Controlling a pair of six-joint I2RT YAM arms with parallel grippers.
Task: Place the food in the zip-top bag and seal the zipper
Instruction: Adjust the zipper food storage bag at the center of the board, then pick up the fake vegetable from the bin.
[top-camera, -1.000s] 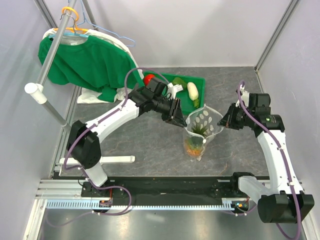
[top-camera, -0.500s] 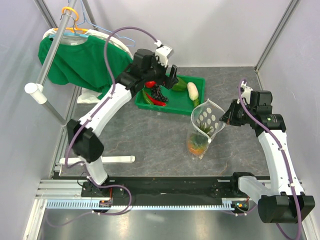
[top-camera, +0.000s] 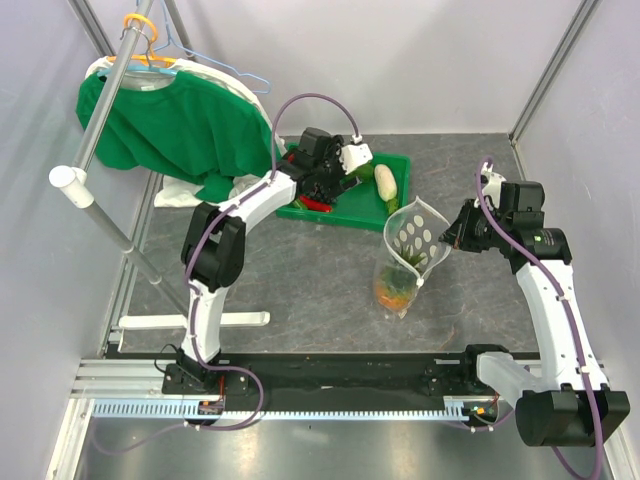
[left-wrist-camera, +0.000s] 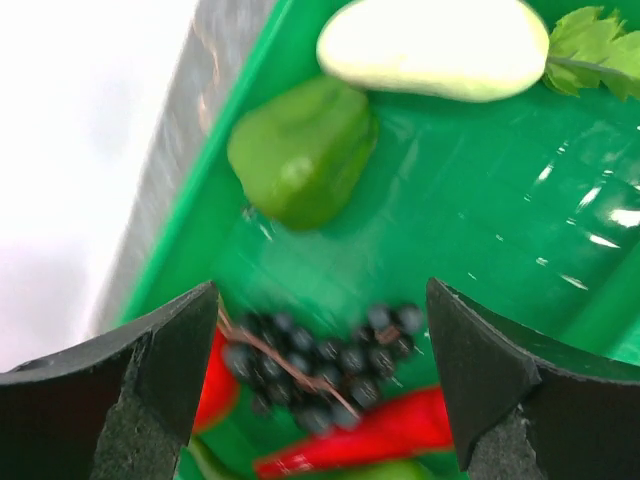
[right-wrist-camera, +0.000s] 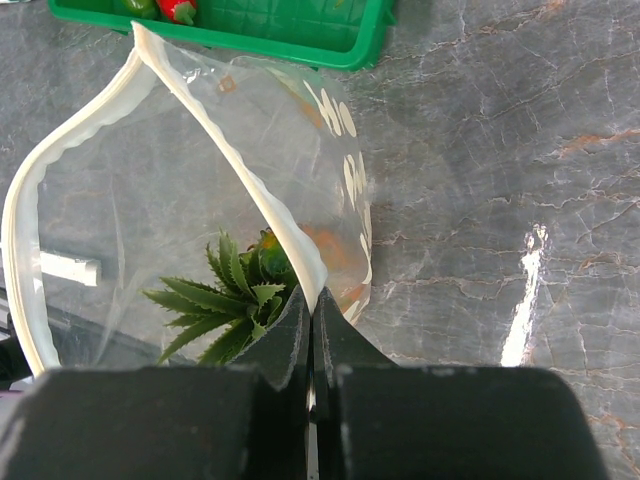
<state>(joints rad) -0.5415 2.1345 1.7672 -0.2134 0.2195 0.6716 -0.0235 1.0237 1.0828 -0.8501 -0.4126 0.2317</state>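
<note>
The left wrist view showed the left gripper wide open and empty, just above the grapes in the green tray. The right wrist view showed the right gripper pinched shut on the rim of the zip-top bag, pineapple inside. Moments earlier the left gripper hovered higher.

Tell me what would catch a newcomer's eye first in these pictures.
The clear dotted bag stands open right of centre, its rim pinched by the right gripper, a pineapple inside. Farther back, the left gripper hangs open over dark grapes in the green tray.
</note>
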